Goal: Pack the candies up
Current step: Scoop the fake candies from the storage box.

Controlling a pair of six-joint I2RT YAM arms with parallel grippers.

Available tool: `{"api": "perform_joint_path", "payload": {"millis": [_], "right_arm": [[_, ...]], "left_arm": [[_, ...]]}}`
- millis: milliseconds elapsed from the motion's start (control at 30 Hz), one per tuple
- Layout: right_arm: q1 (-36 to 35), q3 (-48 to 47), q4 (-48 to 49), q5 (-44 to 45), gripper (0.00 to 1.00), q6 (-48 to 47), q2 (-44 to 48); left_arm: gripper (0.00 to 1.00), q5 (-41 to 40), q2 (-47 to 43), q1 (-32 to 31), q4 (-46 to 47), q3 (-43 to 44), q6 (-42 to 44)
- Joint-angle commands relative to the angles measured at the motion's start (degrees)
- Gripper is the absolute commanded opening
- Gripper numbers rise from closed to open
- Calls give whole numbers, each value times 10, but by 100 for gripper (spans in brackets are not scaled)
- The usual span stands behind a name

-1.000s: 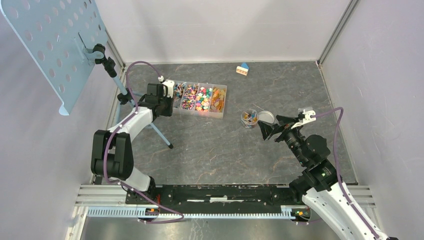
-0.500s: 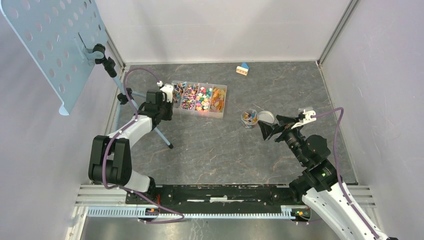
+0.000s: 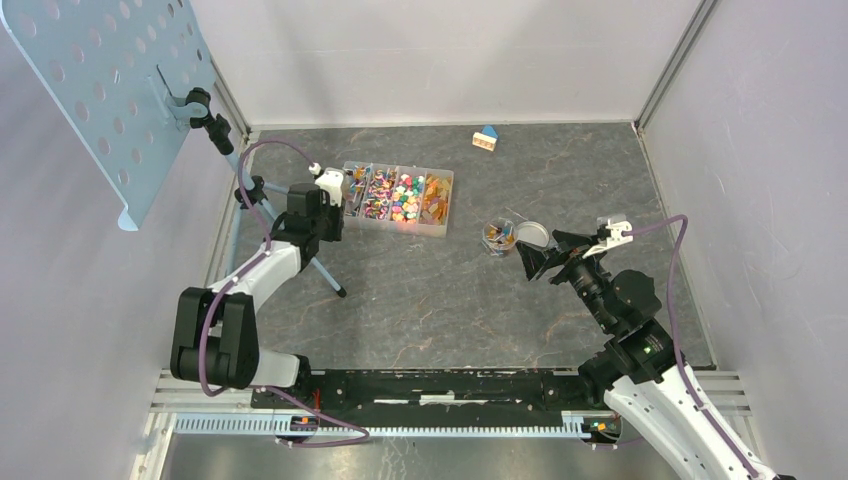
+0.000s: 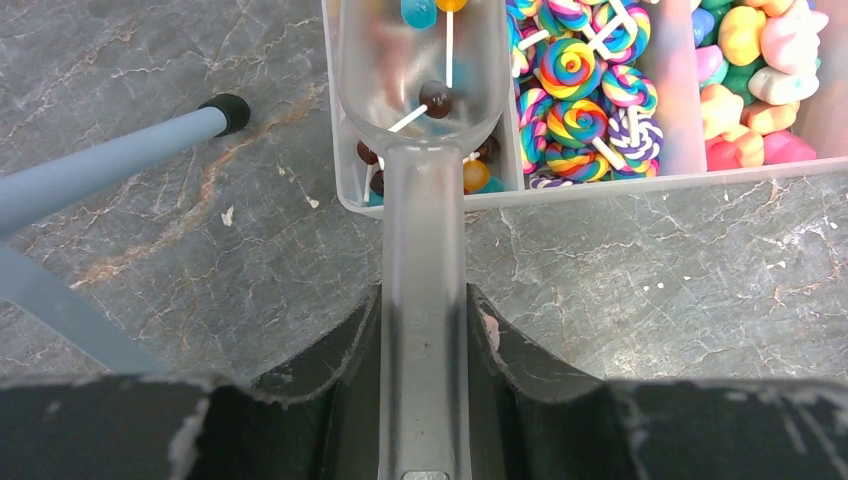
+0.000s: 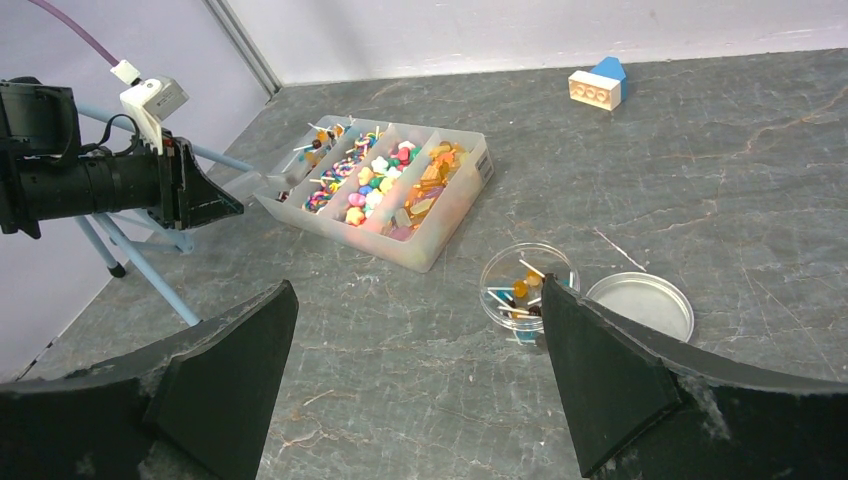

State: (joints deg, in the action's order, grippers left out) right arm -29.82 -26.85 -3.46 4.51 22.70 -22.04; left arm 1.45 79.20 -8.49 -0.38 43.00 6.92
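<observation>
Mostly, the candies (image 4: 575, 110) are seen sorted in the compartments of a clear divided tray (image 4: 640, 185). Striped lollipops fill the second compartment and star-like sweets the next. A few round lollipops, dark, blue and orange, are carried in the bowl of a translucent scoop (image 4: 424, 90), which is held over the tray's end compartment. The scoop's handle is clamped between the fingers (image 4: 352, 345) of the left gripper (image 4: 424, 325).

A handful of sweets is already lodged in a small round jar (image 5: 492, 300) standing well to the right of the tray, with its lid (image 5: 640, 305) laid flat just beside it. The right gripper (image 5: 418, 300) is held near the jar, its jaws spread wide with nothing between them.

The step in hand is judged to be the lifting of a scooped load from the end compartment. For the next move, the scoop would have to be held level while carried across to the jar. It would then be tipped over the narrow mouth so that nothing is spilled. A toy house (image 5: 597, 85) and a tripod leg (image 4: 110, 160) are not concerned.
</observation>
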Motion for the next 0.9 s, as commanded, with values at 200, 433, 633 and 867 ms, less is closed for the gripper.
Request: {"api": "perform_joint_path", "payload": {"millis": [200, 433, 633, 867], "right_arm": [[3, -7, 18, -3, 98, 3, 11], [3, -11, 17, -5, 98, 5, 16], [2, -15, 9, -4, 98, 5, 21], [2, -14, 6, -3, 98, 7, 29]], "left_arm": [[2, -7, -42, -3, 40, -11, 10], [2, -11, -67, -3, 35, -21, 10], [2, -11, -80, -4, 34, -29, 2], [2, -5, -114, -6, 33, -41, 0]]}}
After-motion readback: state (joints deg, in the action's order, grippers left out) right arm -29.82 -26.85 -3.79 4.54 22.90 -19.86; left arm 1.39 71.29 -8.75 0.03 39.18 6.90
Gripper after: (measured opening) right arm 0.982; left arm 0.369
